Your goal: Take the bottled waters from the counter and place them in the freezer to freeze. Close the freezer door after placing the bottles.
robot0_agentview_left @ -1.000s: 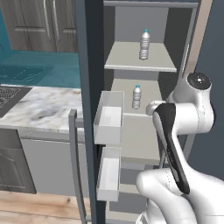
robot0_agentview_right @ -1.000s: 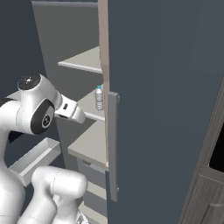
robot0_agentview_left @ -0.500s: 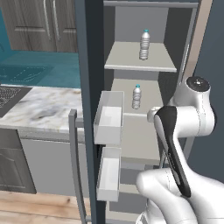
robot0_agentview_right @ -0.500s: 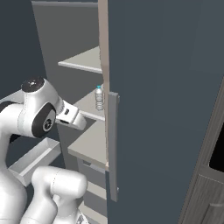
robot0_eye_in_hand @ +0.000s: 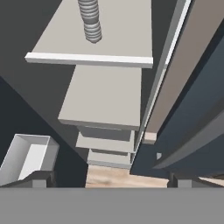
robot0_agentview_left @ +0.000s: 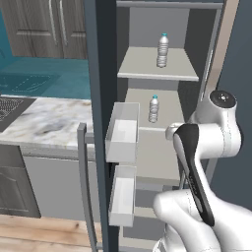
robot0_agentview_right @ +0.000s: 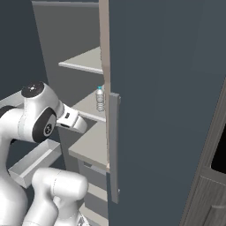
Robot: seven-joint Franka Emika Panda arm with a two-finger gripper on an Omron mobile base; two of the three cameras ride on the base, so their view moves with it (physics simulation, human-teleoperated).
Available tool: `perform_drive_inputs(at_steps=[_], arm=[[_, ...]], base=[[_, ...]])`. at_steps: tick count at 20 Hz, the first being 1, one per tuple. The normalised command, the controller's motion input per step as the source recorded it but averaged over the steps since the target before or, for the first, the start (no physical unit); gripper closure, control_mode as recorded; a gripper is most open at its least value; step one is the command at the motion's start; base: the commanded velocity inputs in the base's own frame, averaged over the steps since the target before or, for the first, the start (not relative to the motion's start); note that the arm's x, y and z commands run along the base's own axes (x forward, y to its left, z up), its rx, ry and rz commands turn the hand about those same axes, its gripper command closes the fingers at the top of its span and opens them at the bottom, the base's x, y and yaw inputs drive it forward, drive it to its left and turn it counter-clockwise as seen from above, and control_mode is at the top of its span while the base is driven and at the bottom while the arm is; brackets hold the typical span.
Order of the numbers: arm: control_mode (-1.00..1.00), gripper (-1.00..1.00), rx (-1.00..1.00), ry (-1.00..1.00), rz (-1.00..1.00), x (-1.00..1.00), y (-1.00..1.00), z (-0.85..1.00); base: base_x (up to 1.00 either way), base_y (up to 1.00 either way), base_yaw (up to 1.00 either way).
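While both bottled waters stand inside the freezer [robot0_agentview_left: 216,78], the remaining item is the freezer door [robot0_agentview_left: 101,98], open and edge-on to the left base camera.

Item: upper bottle [robot0_agentview_left: 163,50]. Upright, mid-shelf on the upper shelf [robot0_agentview_left: 147,69]. Clear ribbed plastic, blue cap.

Item: lower bottle [robot0_agentview_left: 154,109]. Upright on the shelf below [robot0_agentview_left: 165,110], also seen in the right base view [robot0_agentview_right: 100,99] and as a ribbed base at the top of the hand view [robot0_eye_in_hand: 90,22].

Item: freezer door. Tall flat panel, judged rigid and fairly heavy but free-swinging on its hinge. It carries white bins [robot0_agentview_left: 122,133] on the inner face and a long bar handle [robot0_agentview_left: 84,187] on the outer face. Best purchase is likely the handle, or a flat push on the outer face, well away from the hinge.

Item: pincer [robot0_eye_in_hand: 109,177]. Tips spread wide at the bottom of the hand view, nothing between them. It looks down past the shelf fronts; one door bin [robot0_eye_in_hand: 26,159] lies near its left tip, not touching. The lower bottle is ahead of it, apart.

Item: counter [robot0_agentview_left: 44,120]. Marble top, beyond the door.
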Motion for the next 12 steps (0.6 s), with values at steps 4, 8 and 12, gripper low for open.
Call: perform_drive_inputs(at_steps=[4, 8, 12], arm=[[1.00, -1.00, 0.00, 0.00, 0.00, -0.05, 0.00, 0.00], [1.00, -1.00, 0.00, 0.00, 0.00, 0.00, 0.00, 0.00], [1.00, -1.00, 0.00, 0.00, 0.00, 0.00, 0.00, 0.00]], base=[[-0.06, 0.00, 0.00], [-0.36, 0.00, 0.00], [-0.66, 0.09, -0.08]])
